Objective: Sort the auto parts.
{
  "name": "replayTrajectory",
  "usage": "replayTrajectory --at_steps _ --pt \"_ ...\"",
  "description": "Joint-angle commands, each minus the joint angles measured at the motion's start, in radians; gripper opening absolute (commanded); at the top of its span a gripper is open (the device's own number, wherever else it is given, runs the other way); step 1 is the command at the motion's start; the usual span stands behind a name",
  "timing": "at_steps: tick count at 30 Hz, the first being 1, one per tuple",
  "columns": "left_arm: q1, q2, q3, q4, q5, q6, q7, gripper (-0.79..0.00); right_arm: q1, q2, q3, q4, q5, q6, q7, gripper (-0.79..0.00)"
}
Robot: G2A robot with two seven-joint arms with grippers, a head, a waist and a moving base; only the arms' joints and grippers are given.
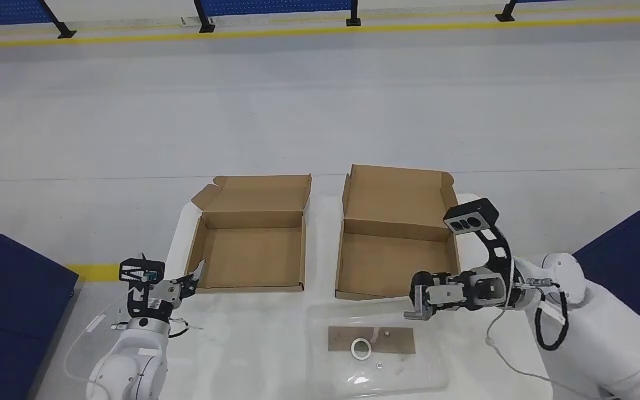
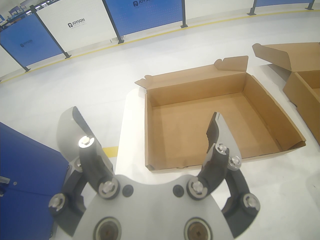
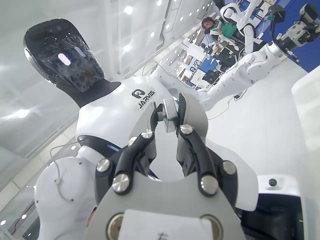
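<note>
On the white table we see two open cardboard boxes side by side, their lids folded back: the left box and the right box. Near the table's front edge, in front of the right box, sits a clear tray holding a brown plate with a white ring lying on it. We find the left gripper just outside the near left corner of the left box, its fingers spread wide apart. The right gripper hangs between the near wall of the right box and the tray, its fingers clamped on a small metal block.
</note>
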Motion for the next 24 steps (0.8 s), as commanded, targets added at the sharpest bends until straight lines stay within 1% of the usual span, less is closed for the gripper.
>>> replayTrajectory --at_steps 1,3,9,15,18,24 --pt "0.0 0.0 0.0 0.0 0.0 0.0 0.0 0.0 -0.007 -0.003 -0.002 -0.014 0.009 0.021 -0.023 -0.785" --pt "0.0 0.0 0.0 0.0 0.0 0.0 0.0 0.0 -0.008 -0.008 0.004 -0.027 0.026 0.041 -0.027 -0.785" --pt "0.0 0.0 0.0 0.0 0.0 0.0 0.0 0.0 0.016 -0.025 0.035 -0.041 0.138 0.151 0.006 -0.785" --pt "0.0 0.0 0.0 0.0 0.0 0.0 0.0 0.0 0.069 -0.051 0.056 -0.064 0.238 0.246 0.032 -0.785" --pt "0.0 0.0 0.0 0.0 0.0 0.0 0.0 0.0 0.091 -0.066 0.049 -0.074 0.295 0.293 0.049 -0.785" --pt "0.0 0.0 0.0 0.0 0.0 0.0 0.0 0.0 0.094 -0.068 0.048 -0.074 0.304 0.296 0.052 -0.785"
